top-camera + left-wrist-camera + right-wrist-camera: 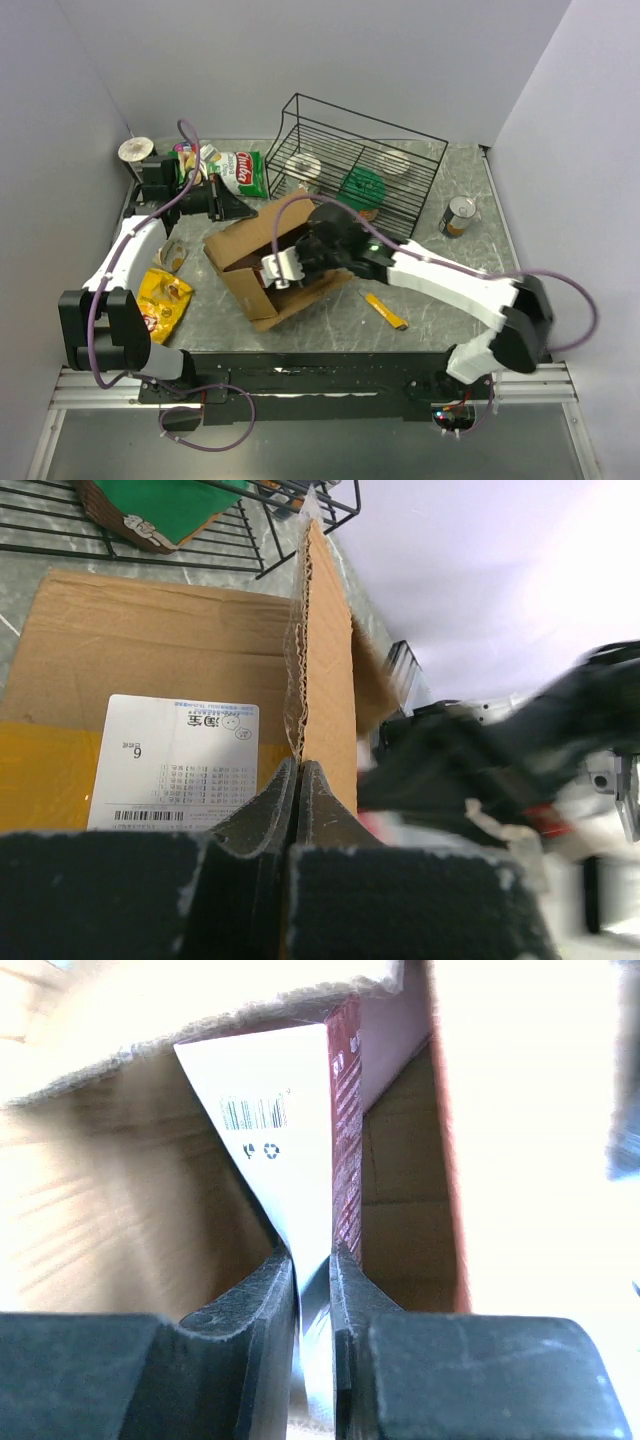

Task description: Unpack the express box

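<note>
Yanking the carton (290, 1130) pinched by the right end effector (312, 1255) might rip the express box (238, 248) flap (328, 660) the left end effector (297, 767) clamps.

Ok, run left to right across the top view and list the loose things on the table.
yellow snack bag → express box → small yellow box cutter → tin can. Wire basket and green bag overlap these; skipped.

— The left one?
— The white-and-black left arm (130, 250) stretches forward, its black two-finger left tool (298, 768) pinched tight on the flap edge of the brown corrugated cardboard box (150, 630).
— And the right?
— The right arm (450, 285) bends leftward; the right tool (312, 1258) clamps a thin white-and-red carton (290, 1130).
</note>
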Motion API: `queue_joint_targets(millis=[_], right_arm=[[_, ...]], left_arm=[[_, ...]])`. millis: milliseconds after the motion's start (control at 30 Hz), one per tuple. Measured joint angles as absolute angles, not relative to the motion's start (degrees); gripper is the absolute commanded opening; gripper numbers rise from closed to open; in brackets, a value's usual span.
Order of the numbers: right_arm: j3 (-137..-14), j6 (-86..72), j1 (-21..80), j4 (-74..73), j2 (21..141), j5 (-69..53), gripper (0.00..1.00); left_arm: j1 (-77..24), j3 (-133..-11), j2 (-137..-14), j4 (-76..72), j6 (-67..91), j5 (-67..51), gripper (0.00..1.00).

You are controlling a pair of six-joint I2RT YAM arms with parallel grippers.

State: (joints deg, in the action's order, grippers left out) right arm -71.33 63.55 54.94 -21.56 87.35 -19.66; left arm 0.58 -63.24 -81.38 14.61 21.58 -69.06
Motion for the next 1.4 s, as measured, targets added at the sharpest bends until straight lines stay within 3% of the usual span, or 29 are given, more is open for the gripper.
queue_joint_targets(millis=[233, 467, 667, 833, 933, 967, 1067, 1200, 1400], right_arm=[[-72.88, 53.15, 53.80, -33.87, 71.99, -23.18, 0.03], [-71.83, 42.33, 39.70, -41.06, 59.75, -22.50, 0.03], [-57.98, 44.16, 34.92, -43.11, 50.59, -18.50, 0.03], [-44.91, 44.53, 34.09, -43.59, 50.52, -13.74, 0.05], [-44.38, 41.98, 34.09, -43.46, 55.09, -10.50, 0.16], [-44.38, 41.50, 34.09, -42.63, 56.18, -9.78, 0.33], [-44.10, 41.08, 33.85, -39.44, 58.11, -6.35, 0.57], [-44.18, 40.82, 33.80, -36.69, 58.06, -2.98, 0.66], [-58.61, 36.64, 34.24, -40.05, 61.54, -6.13, 0.62]], left_arm=[[0.69, -65.98, -81.73, 17.78, 18.52, -67.22, 0.01], [0.71, -66.02, -81.73, 18.52, 18.06, -66.30, 0.01], [0.71, -65.84, -81.71, 18.81, 17.63, -66.06, 0.01], [0.67, -65.82, -81.71, 19.07, 17.41, -66.13, 0.01], [0.67, -65.84, -81.76, 19.14, 17.47, -66.13, 0.01], [0.64, -65.84, -81.76, 19.16, 17.47, -66.13, 0.01], [0.60, -65.84, -81.76, 19.16, 17.47, -66.13, 0.01], [0.56, -65.84, -81.76, 19.20, 17.43, -66.15, 0.01], [0.23, -65.78, -81.76, 19.44, 17.28, -66.17, 0.01]])
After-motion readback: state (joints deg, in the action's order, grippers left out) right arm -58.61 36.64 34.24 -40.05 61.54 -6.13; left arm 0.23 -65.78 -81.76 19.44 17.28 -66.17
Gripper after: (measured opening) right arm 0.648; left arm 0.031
